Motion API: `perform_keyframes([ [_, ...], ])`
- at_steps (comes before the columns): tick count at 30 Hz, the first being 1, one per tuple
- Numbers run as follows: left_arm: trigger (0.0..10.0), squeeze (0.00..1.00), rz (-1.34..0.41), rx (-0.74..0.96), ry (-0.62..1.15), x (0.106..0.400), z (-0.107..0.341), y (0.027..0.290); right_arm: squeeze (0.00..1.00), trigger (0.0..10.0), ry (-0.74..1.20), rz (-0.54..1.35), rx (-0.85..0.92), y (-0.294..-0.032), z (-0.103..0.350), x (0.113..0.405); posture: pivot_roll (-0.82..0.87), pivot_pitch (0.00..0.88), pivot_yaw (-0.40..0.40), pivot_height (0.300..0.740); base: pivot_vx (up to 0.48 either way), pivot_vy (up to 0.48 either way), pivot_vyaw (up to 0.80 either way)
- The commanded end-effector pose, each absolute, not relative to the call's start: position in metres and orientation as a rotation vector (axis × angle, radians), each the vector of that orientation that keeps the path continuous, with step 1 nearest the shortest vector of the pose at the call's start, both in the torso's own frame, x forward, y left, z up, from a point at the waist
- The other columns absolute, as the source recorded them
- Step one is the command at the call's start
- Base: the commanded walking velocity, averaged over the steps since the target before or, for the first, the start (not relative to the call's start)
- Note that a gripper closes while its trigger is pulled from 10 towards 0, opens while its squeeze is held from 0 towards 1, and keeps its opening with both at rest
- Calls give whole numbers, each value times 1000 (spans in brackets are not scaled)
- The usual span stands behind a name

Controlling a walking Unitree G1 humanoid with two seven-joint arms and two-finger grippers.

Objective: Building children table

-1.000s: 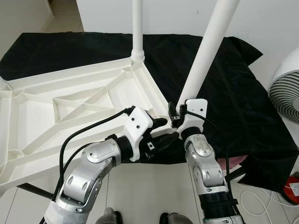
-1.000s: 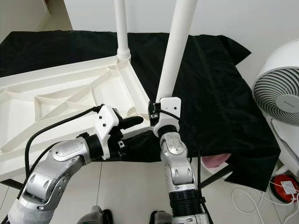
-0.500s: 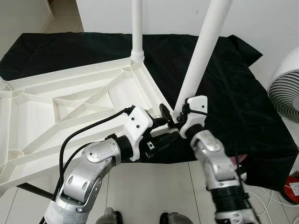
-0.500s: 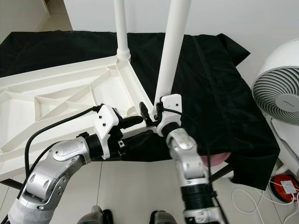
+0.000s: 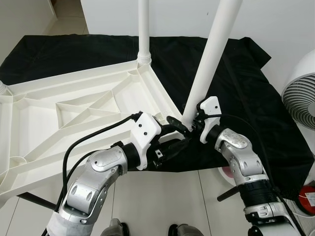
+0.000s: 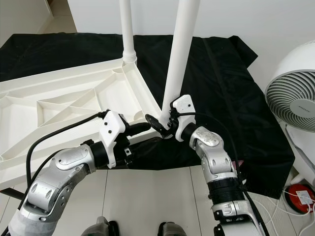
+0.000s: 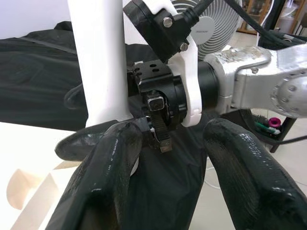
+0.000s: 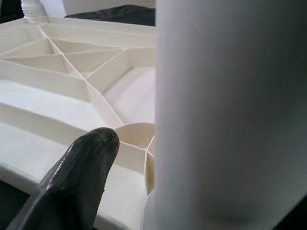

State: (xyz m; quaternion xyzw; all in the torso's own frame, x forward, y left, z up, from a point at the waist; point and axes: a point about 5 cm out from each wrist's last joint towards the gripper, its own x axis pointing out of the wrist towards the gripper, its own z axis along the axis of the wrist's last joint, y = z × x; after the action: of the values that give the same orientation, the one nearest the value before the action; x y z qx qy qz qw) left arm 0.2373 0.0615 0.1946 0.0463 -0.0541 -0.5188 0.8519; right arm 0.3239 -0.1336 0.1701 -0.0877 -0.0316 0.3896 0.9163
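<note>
Left eye view, right gripper (image 5: 183,126) open around white table leg (image 5: 211,54), left gripper (image 5: 173,140) beside

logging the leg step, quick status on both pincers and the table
Right pincer open around round white plastic leg at corner socket. Left pincer open alongside. Upturned white ribbed tabletop on black cloth.
</note>
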Motion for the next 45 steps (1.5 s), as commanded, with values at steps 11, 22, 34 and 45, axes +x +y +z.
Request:
perform_keyframes([
  [11,10000,0,-1045,93,-120,238,196,63,0,0,-11,919,-206,-136,159,327,-16,116,23,740,0,0,0],
  [22,10000,0,-1050,94,-117,238,196,63,0,10000,-10,772,-151,-139,156,330,-19,124,25,740,0,0,0],
  [34,10000,0,-1047,93,-119,238,196,63,0,10000,18,524,-59,-113,148,315,-20,124,17,740,0,0,0],
  [45,10000,0,-1047,85,-123,239,196,61,0,10000,31,206,-16,-103,143,306,-18,108,6,740,0,0,0],
])
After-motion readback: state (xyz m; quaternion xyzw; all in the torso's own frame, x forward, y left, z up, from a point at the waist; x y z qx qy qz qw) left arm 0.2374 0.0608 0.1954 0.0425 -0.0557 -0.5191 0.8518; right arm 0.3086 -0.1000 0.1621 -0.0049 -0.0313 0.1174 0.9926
